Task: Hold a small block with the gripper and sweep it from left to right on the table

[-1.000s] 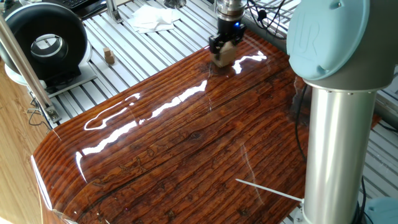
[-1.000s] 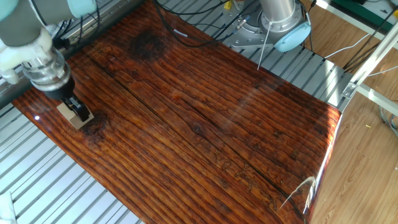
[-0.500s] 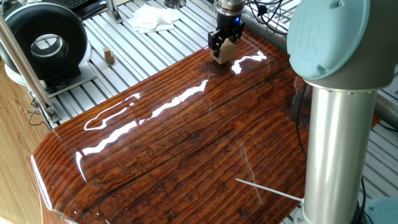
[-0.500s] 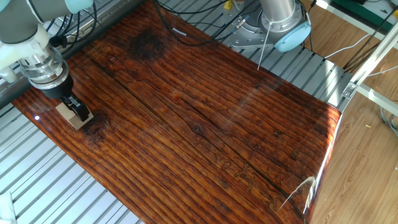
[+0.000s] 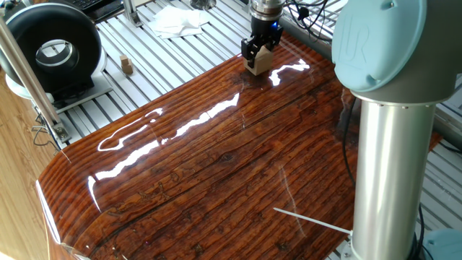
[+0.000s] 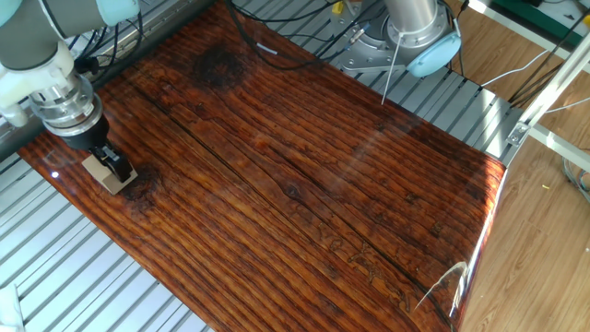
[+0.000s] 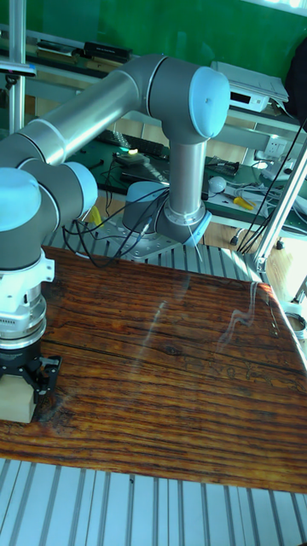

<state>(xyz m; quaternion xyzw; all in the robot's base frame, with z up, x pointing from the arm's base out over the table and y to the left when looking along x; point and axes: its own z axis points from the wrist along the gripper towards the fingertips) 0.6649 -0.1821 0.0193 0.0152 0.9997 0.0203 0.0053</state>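
The small block (image 5: pixel 261 63) is a light-tan wooden cube resting on the table (image 5: pixel 216 166) at its far corner. My black gripper (image 5: pixel 258 55) comes straight down on it and is shut on the small block. In the other fixed view the small block (image 6: pixel 103 175) sits near the left edge of the table (image 6: pixel 304 166), with the gripper (image 6: pixel 107 162) clamped on its top. The tall fixed view shows the small block (image 7: pixel 17 408) under the gripper (image 7: pixel 22 377), at the left end of the table (image 7: pixel 170 401), close to its front edge.
The arm's thick grey column (image 5: pixel 390 159) stands at the table's right side, its base (image 6: pixel 406 37) ringed by cables. On the slatted aluminium surface (image 5: pixel 144 50) are a black round device (image 5: pixel 54 47), a tiny brown wooden piece (image 5: pixel 126 65) and a white cloth (image 5: pixel 177 20).
The gripper has held the small block in place, still shut on it. Nothing has moved.
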